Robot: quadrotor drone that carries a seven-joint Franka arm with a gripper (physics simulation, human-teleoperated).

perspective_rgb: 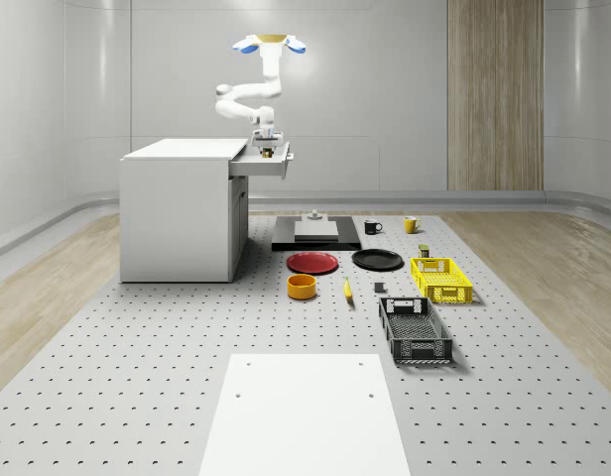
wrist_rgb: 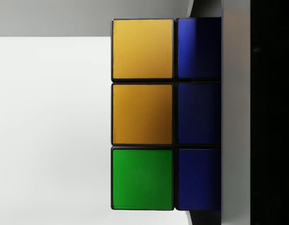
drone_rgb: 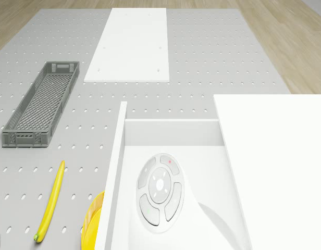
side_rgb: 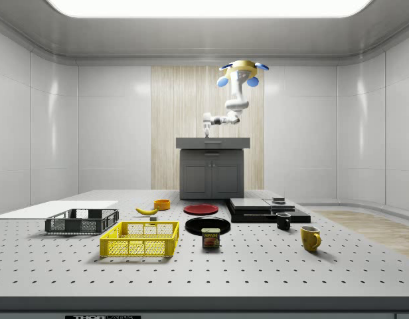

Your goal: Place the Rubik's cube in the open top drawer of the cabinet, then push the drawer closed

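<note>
The drone (perspective_rgb: pixel 270 43) hovers above the white cabinet (perspective_rgb: pixel 177 208), over its pulled-out top drawer (perspective_rgb: pixel 271 164). Its arm bends down, and the gripper (perspective_rgb: pixel 267 145) hangs just above the drawer's inside. The gripper is shut on the Rubik's cube (perspective_rgb: pixel 268 152). In the wrist view the cube (wrist_rgb: pixel 142 112) sits close up, showing orange, green and blue tiles, against a dark finger (wrist_rgb: pixel 271 112), with the white drawer floor behind it. In the drone view the arm's wrist (drone_rgb: pixel 160 195) covers the cube above the drawer (drone_rgb: pixel 171 130). The side view has the gripper (side_rgb: pixel 206 130) over the cabinet (side_rgb: pixel 211 174).
On the tabletop by the cabinet lie a red plate (perspective_rgb: pixel 312 262), a black plate (perspective_rgb: pixel 377 260), an orange bowl (perspective_rgb: pixel 302 287) and a banana (perspective_rgb: pixel 347 290). A yellow crate (perspective_rgb: pixel 440 279) and a grey crate (perspective_rgb: pixel 415 330) stand further out. A white panel (perspective_rgb: pixel 304 412) lies in front.
</note>
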